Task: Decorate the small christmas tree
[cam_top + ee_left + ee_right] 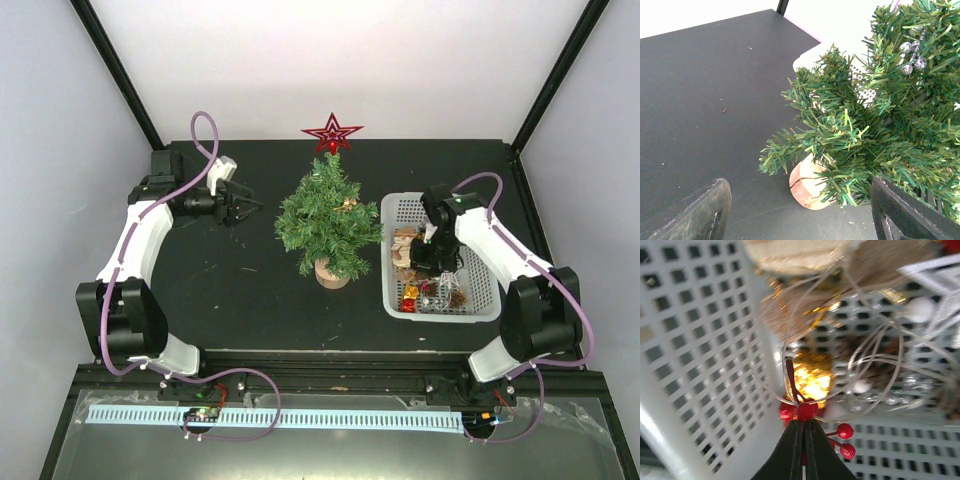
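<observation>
I see the small christmas tree [328, 215] standing up straight near the middle of the black counter [230, 290], on its round wooden stump [807, 185]. A red star [332, 133] shows right at its top. I cannot tell if the star sits on the tip or stands behind it.

Left of the tree there is a wide bare patch of counter, all the way to the left edge. My left gripper [245, 208] hangs over it, near the tree's left branches. Its fingers are spread wide and it holds nothing.

On the right there is little room. The white basket [490, 300] sits just beside the tree, close to the counter's right edge, and some branches reach over its rim.

My right gripper [804, 422] is down inside the basket, pinched tight on a red berry sprig [842, 440]. Around it lie a gold shiny ball [812, 382], thin silver loops [875, 365] and a small red box and a small gold one [409, 298].
</observation>
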Controlling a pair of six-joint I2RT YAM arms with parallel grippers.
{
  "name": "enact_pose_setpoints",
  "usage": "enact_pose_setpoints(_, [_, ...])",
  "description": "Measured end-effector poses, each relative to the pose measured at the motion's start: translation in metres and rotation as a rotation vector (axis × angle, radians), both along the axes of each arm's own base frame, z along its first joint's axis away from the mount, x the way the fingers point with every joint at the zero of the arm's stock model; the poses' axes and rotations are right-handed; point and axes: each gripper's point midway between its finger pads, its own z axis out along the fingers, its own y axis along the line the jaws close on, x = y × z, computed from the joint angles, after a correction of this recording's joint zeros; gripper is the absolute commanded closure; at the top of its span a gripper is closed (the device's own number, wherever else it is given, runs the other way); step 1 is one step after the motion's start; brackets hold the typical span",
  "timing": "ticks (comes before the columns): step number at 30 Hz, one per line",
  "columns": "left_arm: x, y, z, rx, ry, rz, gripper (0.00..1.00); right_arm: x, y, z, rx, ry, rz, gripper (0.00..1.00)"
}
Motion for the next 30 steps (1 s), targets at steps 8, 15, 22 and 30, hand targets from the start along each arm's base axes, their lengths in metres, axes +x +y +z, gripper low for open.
enact_pose_setpoints(8, [-0.005, -0.001, -0.002, 0.006, -0.015, -0.025, 0.23, -0.01, 0.042, 0.009, 0.253, 0.038, 0.013, 0.98])
enact_pose_setpoints(15, [-0.041, -0.011, 0.017, -0.013, -0.107, -0.184, 0.23, -0.018, 0.061, 0.034, 0.404, 0.015, -0.019, 0.99])
enact_pose_setpoints(22, [-0.083, -0.019, 0.036, -0.023, -0.193, -0.303, 0.23, -0.013, 0.056, 0.044, 0.386, 0.007, -0.077, 0.98])
enact_pose_setpoints(30, [-0.108, -0.023, 0.054, -0.006, -0.267, -0.321, 0.23, -0.016, 0.032, 0.064, 0.293, -0.111, -0.086, 0.99])
